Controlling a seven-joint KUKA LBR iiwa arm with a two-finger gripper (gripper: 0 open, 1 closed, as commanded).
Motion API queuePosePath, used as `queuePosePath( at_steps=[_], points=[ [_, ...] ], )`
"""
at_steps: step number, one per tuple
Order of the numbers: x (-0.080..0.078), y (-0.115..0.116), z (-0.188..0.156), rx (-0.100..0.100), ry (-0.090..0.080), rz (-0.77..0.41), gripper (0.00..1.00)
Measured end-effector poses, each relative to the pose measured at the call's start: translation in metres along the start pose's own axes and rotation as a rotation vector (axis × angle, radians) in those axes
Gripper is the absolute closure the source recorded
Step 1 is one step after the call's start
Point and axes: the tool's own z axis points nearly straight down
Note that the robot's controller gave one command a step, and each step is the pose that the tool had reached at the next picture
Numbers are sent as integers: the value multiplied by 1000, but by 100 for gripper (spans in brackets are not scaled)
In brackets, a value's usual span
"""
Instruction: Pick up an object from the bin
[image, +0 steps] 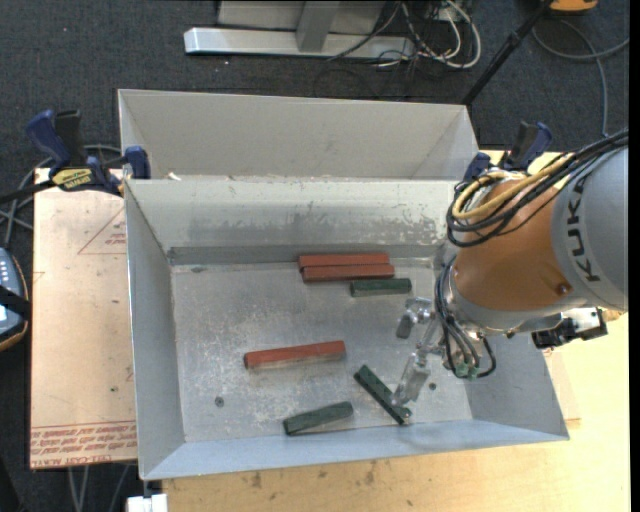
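- slanted green bar (380, 392): a short, dark green, flat stick lying on the bin floor in the near right part, set at a slant with its left end farther off and its right end nearer.
- tool (411, 384): it hangs low over the right end of the slanted green bar, just beside it or touching it; which one cannot be told. Whether the tool is wide or narrow cannot be told either, and nothing is seen held in it.
- arm (510, 270): it enters from the right, with a rounded orange cover and a loop of yellow and black cables on top.
- grey metal bin (148, 320): sloping walls and a scuffed flat floor, with three of the pieces close together toward the far wall.
- second green bar (318, 418): lies near the front wall, left of the slanted one and apart from it.
- third green bar (380, 287): lies toward the far side, just in front of the right end of the far red-brown pair.
- red-brown pair (345, 267): two long bars side by side, touching, close to the far wall.
- single red-brown bar (295, 355): lies alone in the middle of the floor, left of the tool.
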Motion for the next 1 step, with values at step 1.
queuePosePath(
  at_steps=[1],
  points=[
    [-5,-4,31,0,-3,-3,0]
  ],
)
